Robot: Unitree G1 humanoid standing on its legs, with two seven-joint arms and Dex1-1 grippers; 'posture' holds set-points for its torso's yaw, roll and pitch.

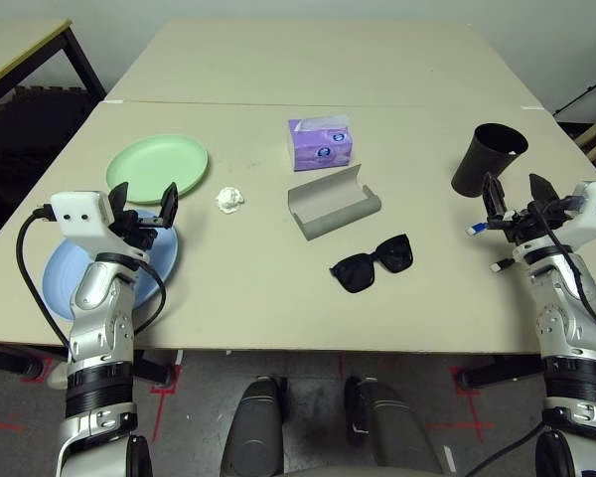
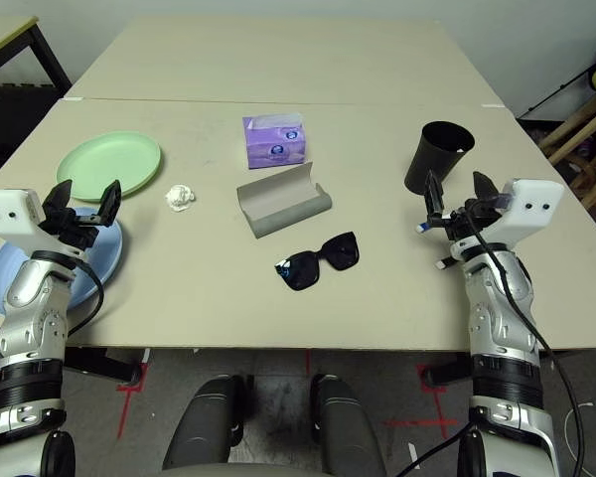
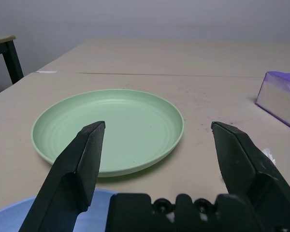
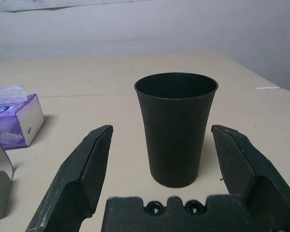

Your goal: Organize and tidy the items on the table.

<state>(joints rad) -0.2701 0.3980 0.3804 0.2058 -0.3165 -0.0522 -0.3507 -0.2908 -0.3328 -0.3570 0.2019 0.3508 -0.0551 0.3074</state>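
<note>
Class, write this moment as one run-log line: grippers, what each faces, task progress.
left gripper: open, facing pale green plate | right gripper: open, facing black cup | held: nothing | tidying: not begun

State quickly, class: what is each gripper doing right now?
Left gripper: open, holding nothing, above the blue plate.
Right gripper: open, holding nothing, short of the cup.
</note>
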